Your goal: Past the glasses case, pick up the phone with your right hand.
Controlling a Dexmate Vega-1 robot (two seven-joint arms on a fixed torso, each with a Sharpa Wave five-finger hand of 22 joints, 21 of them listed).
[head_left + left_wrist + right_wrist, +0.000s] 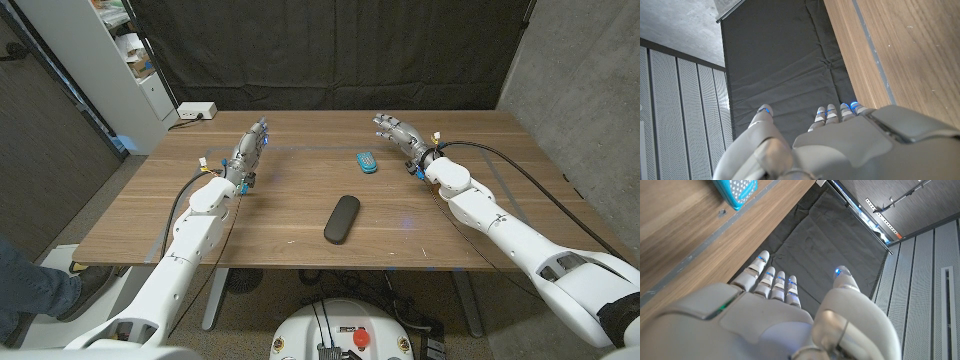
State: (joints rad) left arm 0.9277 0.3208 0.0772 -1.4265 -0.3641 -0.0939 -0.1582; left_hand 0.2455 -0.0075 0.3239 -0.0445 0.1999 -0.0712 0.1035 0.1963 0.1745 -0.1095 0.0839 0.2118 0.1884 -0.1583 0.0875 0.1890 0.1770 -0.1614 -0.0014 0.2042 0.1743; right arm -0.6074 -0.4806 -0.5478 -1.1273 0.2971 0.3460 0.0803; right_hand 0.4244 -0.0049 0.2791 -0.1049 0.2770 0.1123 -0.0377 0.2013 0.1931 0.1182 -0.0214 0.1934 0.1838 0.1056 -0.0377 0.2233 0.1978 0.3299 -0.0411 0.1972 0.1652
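Note:
A black oblong glasses case (342, 218) lies near the middle of the wooden table (300, 190). Beyond it, a little to the right, lies the phone in a teal case (367, 161), whose dotted teal corner (735, 190) appears in the right wrist view. My right hand (397, 131) is open, fingers apart, to the right of the phone and slightly farther back, not touching it. My left hand (251, 146) is open at the far left of the table, well away from both objects.
A white power strip (197, 111) sits at the table's far left corner. A black curtain (330, 50) hangs behind the table. White shelves (130, 60) stand at the back left. A person's leg and shoe (40, 285) are at the left edge.

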